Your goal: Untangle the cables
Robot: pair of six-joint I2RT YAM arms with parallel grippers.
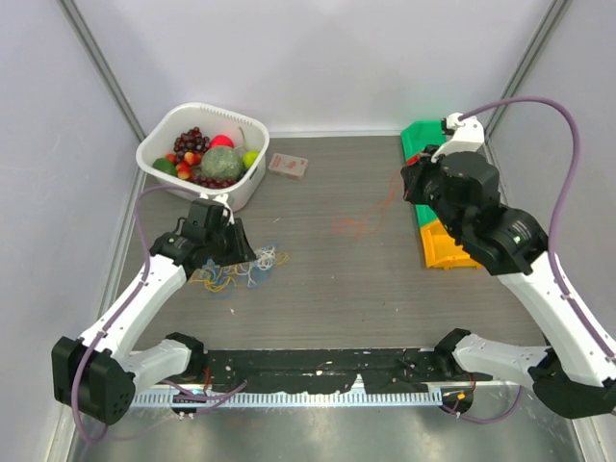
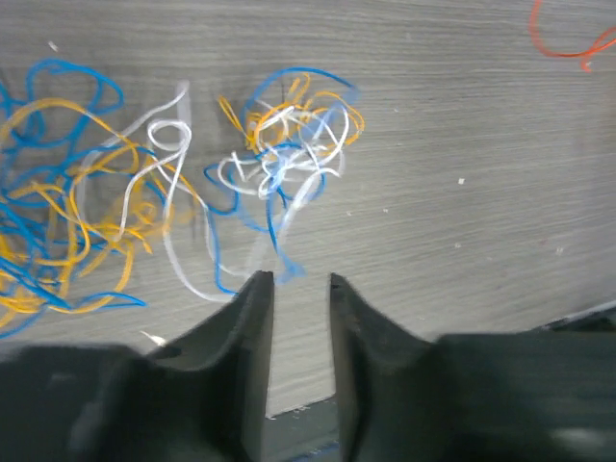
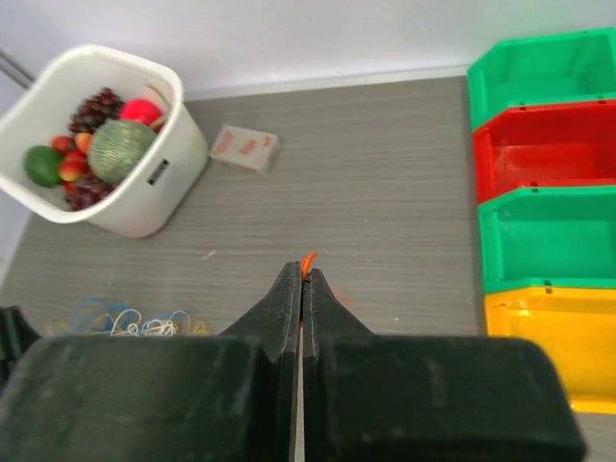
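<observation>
Although bunched into 2 clumps, yellow, blue and white cables (image 2: 289, 144) lying straight ahead of the left pincer (image 2: 300, 281): smaller clump just beyond the tips, larger one off to the left in the wrist view. Jaws parted, nothing between them. All on the left half of the table (image 1: 337, 289), well apart from the right pincer (image 3: 303, 272), clenched on a red-orange cable (image 3: 308, 260). No clear long axis to either clump; likely best reached forward and down by the left pincer, nearer of the 2.
</observation>
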